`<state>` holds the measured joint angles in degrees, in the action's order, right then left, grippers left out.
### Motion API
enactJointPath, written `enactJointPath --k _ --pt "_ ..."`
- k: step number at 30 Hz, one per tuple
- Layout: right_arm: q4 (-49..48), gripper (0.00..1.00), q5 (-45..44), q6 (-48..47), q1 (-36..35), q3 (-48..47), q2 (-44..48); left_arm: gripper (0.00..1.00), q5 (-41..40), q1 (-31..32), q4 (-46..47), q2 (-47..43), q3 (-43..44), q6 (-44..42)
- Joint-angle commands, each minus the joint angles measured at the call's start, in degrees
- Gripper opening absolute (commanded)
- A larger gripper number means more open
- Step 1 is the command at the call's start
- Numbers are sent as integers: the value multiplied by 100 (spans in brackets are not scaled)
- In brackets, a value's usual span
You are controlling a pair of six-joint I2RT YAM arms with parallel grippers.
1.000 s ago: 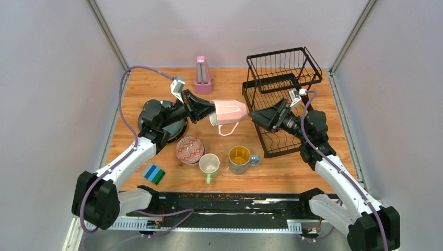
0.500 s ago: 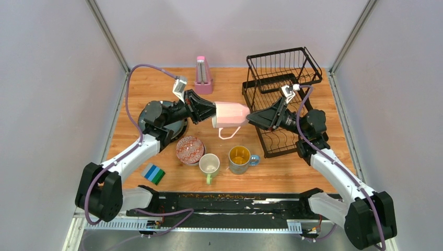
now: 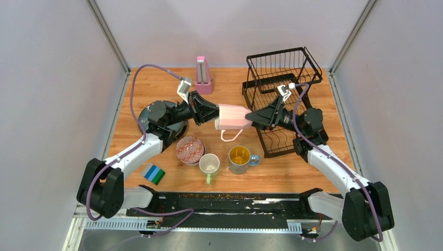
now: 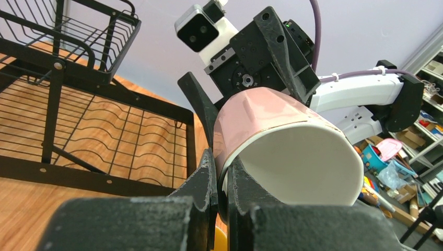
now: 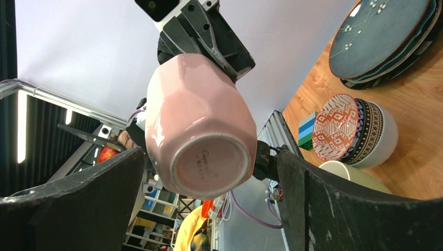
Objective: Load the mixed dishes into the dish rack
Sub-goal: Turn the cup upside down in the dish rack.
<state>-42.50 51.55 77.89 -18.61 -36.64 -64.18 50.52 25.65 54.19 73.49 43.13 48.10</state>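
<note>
Arms meet above the wooden table [image 3: 156, 83]. My left gripper [image 3: 213, 115] is pinched tight on the rim of the pink-white mug [image 3: 233, 117], holding it on its side in the air, handle hanging down. My right gripper [image 3: 252, 119] faces its base, jaws spread wide on either side; contact I cannot judge. Clear air separates the handle from the grey mug [image 3: 240, 159] below. Black wire dish rack [image 3: 282, 67] sits just behind. The mug is glossy and faceted.
</note>
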Motion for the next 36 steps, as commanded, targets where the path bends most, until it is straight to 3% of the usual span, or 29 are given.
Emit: enactJointPath --k 1,7,15,20,31,36 --pt "-698 97 68 277 -79 -296 -164 0 -140 76 641 -7 379 116" --pt "-999 96 226 529 -164 -361 -416 0 -174 86 667 45 406 75" --pt "-1522 84 214 923 -187 -197 -543 0 -147 92 671 60 378 25" --pt "-1839 93 184 1204 -193 -173 -709 0 -79 127 429 18 395 -190" --pt "-1597 89 473 1120 -204 -224 -781 0 -526 178 -250 -273 320 -914" --pt "-1668 96 633 975 -231 -250 -734 0 -623 182 -252 -259 293 -901"
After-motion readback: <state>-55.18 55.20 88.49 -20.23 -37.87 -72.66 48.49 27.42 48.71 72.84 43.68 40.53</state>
